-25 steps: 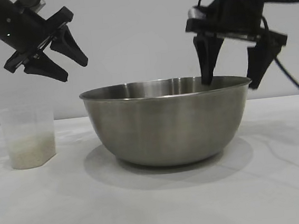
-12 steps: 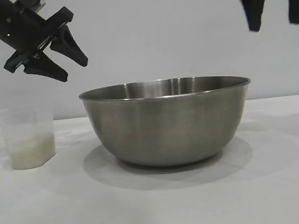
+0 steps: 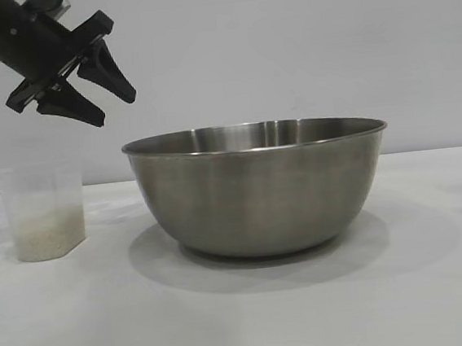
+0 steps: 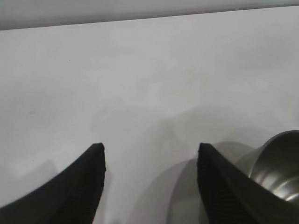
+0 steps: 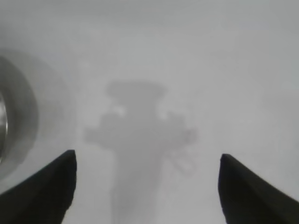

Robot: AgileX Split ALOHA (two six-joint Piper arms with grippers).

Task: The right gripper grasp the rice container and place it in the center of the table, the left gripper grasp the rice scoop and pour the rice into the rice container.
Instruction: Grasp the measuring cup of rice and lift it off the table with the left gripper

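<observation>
The rice container (image 3: 261,190), a wide steel bowl, stands on the white table (image 3: 438,284) in the middle of the exterior view. Left of it stands the rice scoop (image 3: 42,211), a translucent cup with rice (image 3: 47,233) in its lower part. My left gripper (image 3: 115,109) hangs open in the air above and between scoop and bowl, holding nothing. In the left wrist view it (image 4: 150,145) frames bare table, with the bowl (image 4: 280,163) off to one side. My right gripper (image 5: 145,155) is open and empty, high over the table, with the bowl's edge (image 5: 9,126) beside it. It is out of the exterior view.
The right arm's shadow (image 5: 140,135) falls on bare table below it. A plain grey wall (image 3: 284,45) stands behind the table.
The right gripper, which straddled the bowl's right rim, has lifted away and left the exterior view at the top. The bowl, scoop and left gripper have not moved.
</observation>
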